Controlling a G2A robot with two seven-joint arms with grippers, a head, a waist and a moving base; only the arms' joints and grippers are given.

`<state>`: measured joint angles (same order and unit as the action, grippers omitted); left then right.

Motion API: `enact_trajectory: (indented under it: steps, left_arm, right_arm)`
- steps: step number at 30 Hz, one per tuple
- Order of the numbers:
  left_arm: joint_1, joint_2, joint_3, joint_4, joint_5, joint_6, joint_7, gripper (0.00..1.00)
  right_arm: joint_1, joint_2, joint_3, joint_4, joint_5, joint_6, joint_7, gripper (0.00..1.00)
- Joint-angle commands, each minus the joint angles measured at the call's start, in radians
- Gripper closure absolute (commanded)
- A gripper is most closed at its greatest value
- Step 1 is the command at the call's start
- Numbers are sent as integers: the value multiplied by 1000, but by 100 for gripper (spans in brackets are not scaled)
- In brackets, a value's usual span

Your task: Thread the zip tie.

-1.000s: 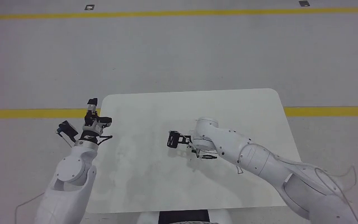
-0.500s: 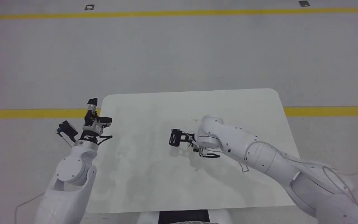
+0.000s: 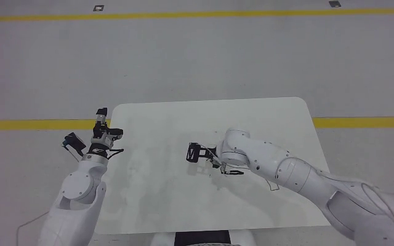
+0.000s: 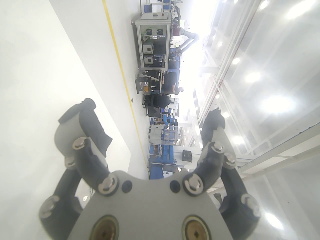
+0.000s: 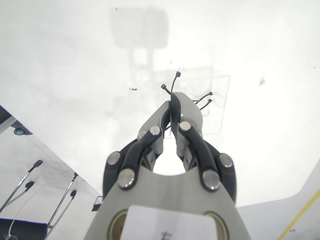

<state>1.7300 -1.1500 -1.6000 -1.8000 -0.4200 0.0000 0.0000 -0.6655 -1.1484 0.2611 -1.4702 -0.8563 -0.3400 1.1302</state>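
Zip tie (image 5: pixel 174 83) clamped in right jaws, centre frame; left jaws wide apart, empty, left edge. Likely pickup step; next: lift, feed tail through head.

We are looking down at a white table (image 3: pixel 160 123) with rounded corners, standing on a pale grey floor (image 3: pixel 197 55) crossed by yellow lines (image 3: pixel 37 124). Near the table's middle, a clear, almost see-through square tray (image 5: pixel 218 116) is lying flat on the surface, its edges showing as faint lines. Thin black zip ties (image 5: pixel 209 100) are showing within its outline; we cannot tell whether they are resting in it. Near the tray, a small brown fleck (image 5: pixel 133 89) and a dark smudge (image 5: pixel 261 81) are sitting on the white top, on opposite sides of it.
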Motion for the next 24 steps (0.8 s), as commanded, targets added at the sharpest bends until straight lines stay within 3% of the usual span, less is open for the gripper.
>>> enact_trajectory:
  steps: [1, 15, 24]
  left_arm:
    - [0, 0, 0, 0, 0, 0, 0, 0]
    - [0, 0, 0, 0, 0, 0, 0, 0]
    - [0, 0, 0, 0, 0, 0, 0, 0]
  right_arm:
    - [6, -1, -7, -4, 2, 0, -5, 100]
    - [39, -1, -55, -13, 48, 0, -21, 100]
    - [44, 17, -79, -37, 77, 0, -61, 100]
